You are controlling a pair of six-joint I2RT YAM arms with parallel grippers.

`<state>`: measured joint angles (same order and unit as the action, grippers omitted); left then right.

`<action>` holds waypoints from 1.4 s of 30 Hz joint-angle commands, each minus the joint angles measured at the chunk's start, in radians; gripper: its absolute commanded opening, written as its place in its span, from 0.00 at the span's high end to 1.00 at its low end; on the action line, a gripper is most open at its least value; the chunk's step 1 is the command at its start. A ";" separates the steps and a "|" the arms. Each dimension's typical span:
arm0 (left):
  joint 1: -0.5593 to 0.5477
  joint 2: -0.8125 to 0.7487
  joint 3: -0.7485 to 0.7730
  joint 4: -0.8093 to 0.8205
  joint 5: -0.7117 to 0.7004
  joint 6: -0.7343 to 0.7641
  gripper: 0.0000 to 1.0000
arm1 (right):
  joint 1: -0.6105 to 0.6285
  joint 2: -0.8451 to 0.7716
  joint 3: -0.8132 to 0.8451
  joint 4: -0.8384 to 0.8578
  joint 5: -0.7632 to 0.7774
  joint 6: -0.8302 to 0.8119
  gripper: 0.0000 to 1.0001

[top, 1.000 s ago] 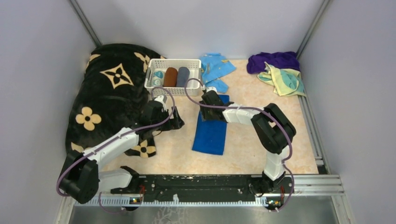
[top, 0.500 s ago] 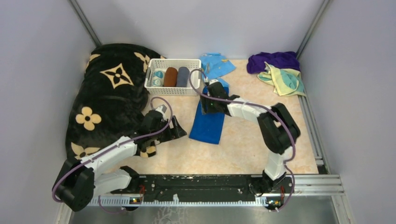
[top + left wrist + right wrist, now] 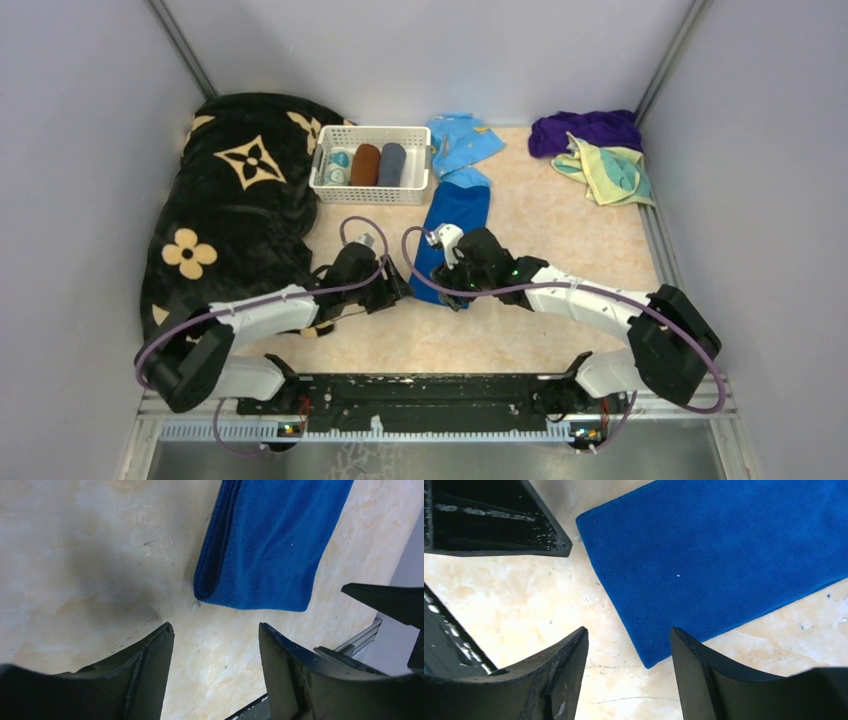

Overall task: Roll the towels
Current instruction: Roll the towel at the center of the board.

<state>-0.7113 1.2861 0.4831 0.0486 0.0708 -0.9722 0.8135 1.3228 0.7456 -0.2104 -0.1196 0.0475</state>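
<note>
The royal blue towel (image 3: pixel 455 215) lies flat as a long folded strip running from beside the basket toward me. Its near end shows in the left wrist view (image 3: pixel 265 545) and the right wrist view (image 3: pixel 724 565). My left gripper (image 3: pixel 398 290) (image 3: pixel 215 627) hovers open over bare table just left of that near end. My right gripper (image 3: pixel 448 288) (image 3: pixel 629 631) is open at the near right corner, holding nothing. The purple towel (image 3: pixel 585 130) and the pale yellow towel with teal markings (image 3: pixel 610 172) sit crumpled at the back right.
A white basket (image 3: pixel 372 192) holding rolled cloths stands at the back centre. A black blanket with tan flowers (image 3: pixel 240 200) fills the left side. A light blue cloth (image 3: pixel 462 140) lies beside the basket. Metal rails run along the right edge.
The blue towel has shifted away toward the basket. My right gripper has left the towel's far end and come back to its near end. The left gripper moved right and its jaws narrowed.
</note>
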 commanded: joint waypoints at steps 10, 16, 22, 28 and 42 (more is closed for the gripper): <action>-0.048 0.168 0.115 -0.011 -0.103 -0.089 0.44 | 0.086 0.070 0.025 -0.021 0.101 -0.163 0.51; -0.053 0.214 0.123 -0.019 -0.102 -0.104 0.47 | 0.117 0.115 0.030 -0.063 0.141 -0.169 0.53; -0.062 0.250 0.121 -0.033 -0.100 -0.115 0.53 | 0.162 0.206 0.045 -0.109 0.230 -0.185 0.55; -0.062 0.236 0.108 -0.135 -0.183 -0.105 0.64 | 0.224 0.275 0.078 -0.163 0.254 -0.201 0.60; 0.022 0.033 0.069 -0.367 -0.394 0.003 0.81 | 0.374 0.428 0.238 -0.188 0.217 -0.117 0.76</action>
<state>-0.7250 1.3388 0.5686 -0.2131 -0.2222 -1.0245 1.1641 1.6726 0.9390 -0.3473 0.1104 -0.1177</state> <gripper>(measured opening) 0.190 0.275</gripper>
